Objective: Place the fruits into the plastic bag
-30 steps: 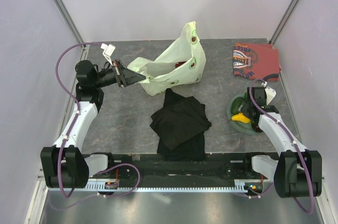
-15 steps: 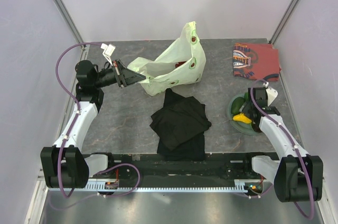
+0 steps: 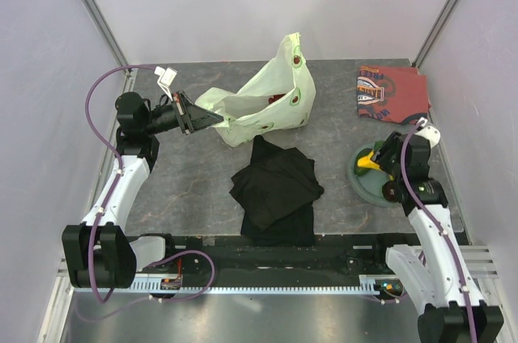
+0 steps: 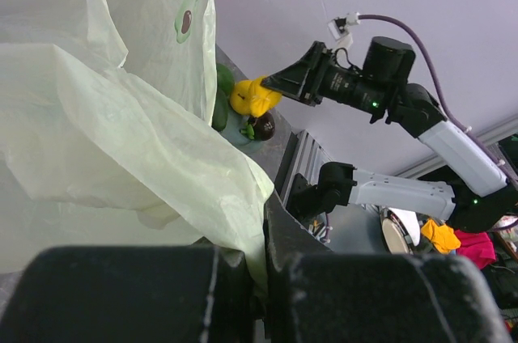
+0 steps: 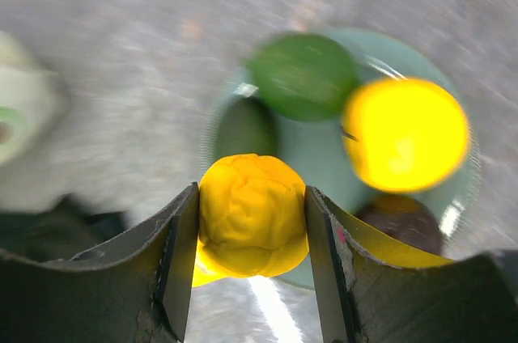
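My right gripper (image 3: 374,162) is shut on a lumpy yellow fruit (image 5: 252,215) and holds it above the back-left part of the grey-green plate (image 3: 371,188). In the right wrist view the plate (image 5: 324,161) holds two green fruits (image 5: 306,76), a second yellow fruit (image 5: 405,133) and a dark maroon one (image 5: 402,218). My left gripper (image 3: 194,119) is shut on the left edge of the pale yellow-green plastic bag (image 3: 263,104), holding its mouth open. The bag (image 4: 121,116) fills the left half of the left wrist view. Something dark red (image 3: 276,99) shows inside it.
A crumpled black cloth (image 3: 275,189) lies in the middle, between the bag and the arms' bases. A folded red-orange patterned cloth (image 3: 391,92) lies at the back right. White walls and metal posts close in the table on three sides.
My right gripper has lifted off the plate with the yellow fruit in it. The left arm and the bag have not moved.
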Robot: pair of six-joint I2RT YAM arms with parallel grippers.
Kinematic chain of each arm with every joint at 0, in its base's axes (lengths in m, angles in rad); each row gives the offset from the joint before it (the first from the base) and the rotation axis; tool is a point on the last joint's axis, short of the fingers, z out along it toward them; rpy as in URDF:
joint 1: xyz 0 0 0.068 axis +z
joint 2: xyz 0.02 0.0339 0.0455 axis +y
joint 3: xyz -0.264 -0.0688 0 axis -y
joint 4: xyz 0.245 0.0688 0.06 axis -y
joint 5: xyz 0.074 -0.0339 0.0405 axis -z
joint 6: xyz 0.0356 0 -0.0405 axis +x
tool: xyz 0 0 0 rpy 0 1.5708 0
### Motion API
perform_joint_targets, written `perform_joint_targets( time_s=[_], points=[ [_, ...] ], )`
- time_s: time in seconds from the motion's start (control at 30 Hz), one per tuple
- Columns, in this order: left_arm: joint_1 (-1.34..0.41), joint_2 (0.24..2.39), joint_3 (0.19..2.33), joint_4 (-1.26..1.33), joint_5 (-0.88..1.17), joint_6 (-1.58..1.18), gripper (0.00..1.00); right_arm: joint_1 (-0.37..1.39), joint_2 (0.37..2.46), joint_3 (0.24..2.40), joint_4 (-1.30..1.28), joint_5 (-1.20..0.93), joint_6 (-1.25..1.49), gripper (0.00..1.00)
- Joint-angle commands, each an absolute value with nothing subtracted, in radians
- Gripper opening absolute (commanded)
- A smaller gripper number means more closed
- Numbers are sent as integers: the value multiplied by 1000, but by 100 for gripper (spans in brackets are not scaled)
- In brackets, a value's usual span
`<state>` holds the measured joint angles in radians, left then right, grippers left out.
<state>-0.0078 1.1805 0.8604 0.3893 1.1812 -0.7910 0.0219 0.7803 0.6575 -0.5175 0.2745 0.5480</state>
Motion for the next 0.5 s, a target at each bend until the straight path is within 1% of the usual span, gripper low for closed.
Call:
perform_joint_targets(
  time_s=[0.0,0.07,0.1,0.2,0.33,0.4,0.47],
  points=[
    [-8,1167,877,382,1184,-749,2,18,700,670,-368,39,496,8],
    [-8,1167,877,382,1184,-749,2,18,695,675,-289,-46,495,5],
    [-8,1169,876,382,1183,-750,2,18,696,684,-264,-136,502,5],
    [-8,1169,877,382,1184,-749,2,24,709,706,-158,-244,547,5],
    [-8,1170,877,382,1183,-747,2,49,730,756,-60,-290,572,5],
    [-8,1170,876,382,1183,-747,1,89,755,798,-26,-298,575,5],
    [-8,1173,879,382,1183,-747,1,132,788,852,-20,-264,551,2]
  ],
)
